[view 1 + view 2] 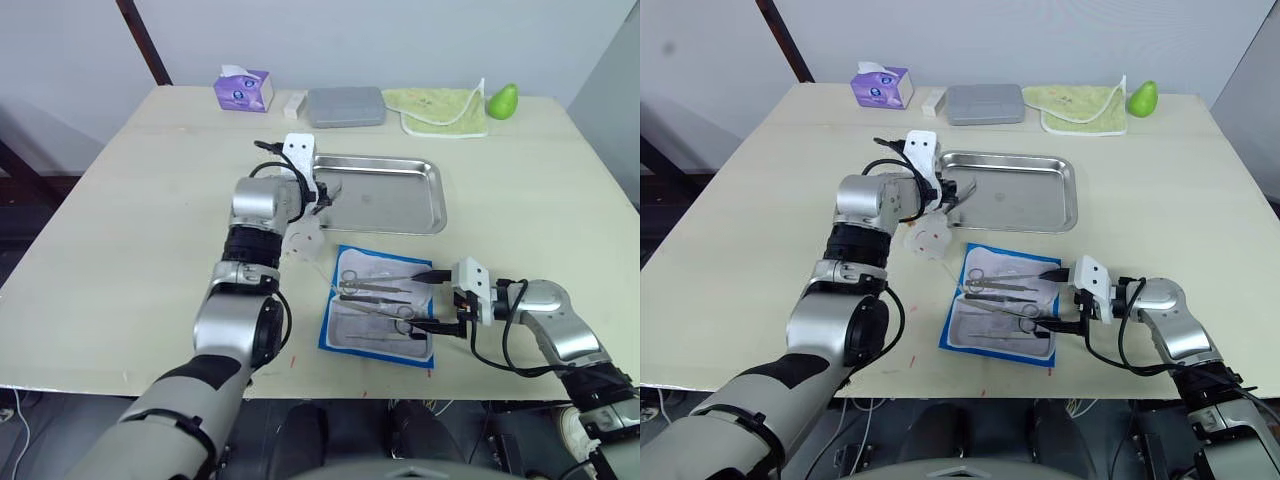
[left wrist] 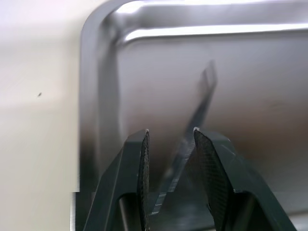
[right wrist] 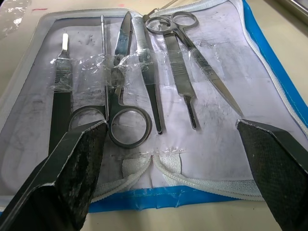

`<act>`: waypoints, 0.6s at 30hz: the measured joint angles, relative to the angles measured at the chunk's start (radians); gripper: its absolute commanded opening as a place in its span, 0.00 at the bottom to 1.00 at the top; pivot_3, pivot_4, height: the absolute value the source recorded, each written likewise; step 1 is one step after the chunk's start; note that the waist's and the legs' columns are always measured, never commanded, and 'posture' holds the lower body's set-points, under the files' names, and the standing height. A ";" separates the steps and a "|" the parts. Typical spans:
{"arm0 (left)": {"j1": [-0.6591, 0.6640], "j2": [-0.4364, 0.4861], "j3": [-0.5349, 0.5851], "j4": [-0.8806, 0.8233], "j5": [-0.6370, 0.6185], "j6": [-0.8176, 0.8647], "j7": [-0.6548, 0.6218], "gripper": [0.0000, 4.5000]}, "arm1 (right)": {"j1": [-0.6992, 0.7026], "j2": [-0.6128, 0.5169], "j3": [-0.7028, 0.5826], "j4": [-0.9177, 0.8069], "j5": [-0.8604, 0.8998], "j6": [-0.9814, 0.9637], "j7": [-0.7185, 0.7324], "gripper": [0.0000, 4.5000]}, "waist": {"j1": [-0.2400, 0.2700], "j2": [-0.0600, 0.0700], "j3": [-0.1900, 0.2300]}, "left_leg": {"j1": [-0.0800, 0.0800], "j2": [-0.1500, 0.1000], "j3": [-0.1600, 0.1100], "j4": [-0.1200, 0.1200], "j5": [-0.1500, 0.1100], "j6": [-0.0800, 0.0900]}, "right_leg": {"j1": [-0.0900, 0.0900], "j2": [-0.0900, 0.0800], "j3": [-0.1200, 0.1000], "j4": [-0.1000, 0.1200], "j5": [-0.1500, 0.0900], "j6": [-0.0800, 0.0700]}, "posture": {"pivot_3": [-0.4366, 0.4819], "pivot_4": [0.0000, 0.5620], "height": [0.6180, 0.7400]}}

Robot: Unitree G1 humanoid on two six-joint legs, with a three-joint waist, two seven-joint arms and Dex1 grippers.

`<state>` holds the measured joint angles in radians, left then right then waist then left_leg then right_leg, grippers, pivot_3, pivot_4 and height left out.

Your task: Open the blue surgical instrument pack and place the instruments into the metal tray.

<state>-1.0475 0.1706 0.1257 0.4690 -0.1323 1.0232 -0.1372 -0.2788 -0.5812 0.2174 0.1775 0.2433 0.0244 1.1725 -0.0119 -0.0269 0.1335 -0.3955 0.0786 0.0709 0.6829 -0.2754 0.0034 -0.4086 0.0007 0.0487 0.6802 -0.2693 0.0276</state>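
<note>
The blue surgical instrument pack lies open on the table in front of the metal tray. Several instruments, scissors and forceps, lie side by side on its pale lining. My right gripper hovers over the pack's right edge, open wide with nothing in it. My left gripper is at the tray's left end. Its fingers stand apart, and a slim silvery tool slants between them over the tray floor, close to one pad and not pinched.
Along the table's far edge stand a purple tissue pack, a small white block, a grey rectangular case, a green cloth and a green pear-shaped object.
</note>
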 measured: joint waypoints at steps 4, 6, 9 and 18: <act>0.152 0.092 -0.047 -0.349 -0.124 0.053 -0.208 0.35 | 0.004 -0.002 -0.002 -0.003 0.001 0.002 -0.002 1.00 | -0.001 0.000 0.000 | 0.000 0.000 0.000 -0.001 0.000 -0.001 | 0.000 0.000 0.000 0.000 0.000 0.000 | 0.48 0.27 1.00; 0.182 0.118 -0.056 -0.405 -0.151 0.053 -0.254 0.35 | 0.005 -0.003 -0.005 -0.003 0.001 0.004 -0.001 1.00 | 0.000 0.000 0.000 | 0.001 0.000 0.000 0.000 0.000 -0.001 | 0.000 -0.001 0.000 0.000 0.000 0.000 | 0.48 0.27 1.00; 0.308 0.192 -0.061 -0.551 -0.244 0.017 -0.417 0.35 | 0.005 -0.002 -0.004 -0.004 0.002 0.006 -0.001 1.00 | -0.001 0.001 0.000 | 0.001 0.000 0.001 0.000 0.000 -0.001 | 0.000 -0.001 0.000 0.000 0.000 0.000 | 0.48 0.27 1.00; 0.595 0.392 -0.064 -0.694 -0.371 -0.328 -0.864 0.35 | 0.009 -0.002 -0.008 -0.003 0.002 0.008 0.000 1.00 | 0.001 0.000 -0.001 | 0.001 0.000 0.001 0.000 -0.002 0.004 | 0.000 -0.001 0.000 -0.001 0.000 0.000 | 0.48 0.27 1.00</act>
<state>-0.4529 0.5623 0.0622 -0.2245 -0.5037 0.6948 -1.0015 -0.2696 -0.5830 0.2089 0.1747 0.2455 0.0322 1.1726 -0.0106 -0.0268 0.1329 -0.3947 0.0788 0.0715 0.6827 -0.2778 0.0075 -0.4082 -0.0005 0.0488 0.6795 -0.2695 0.0272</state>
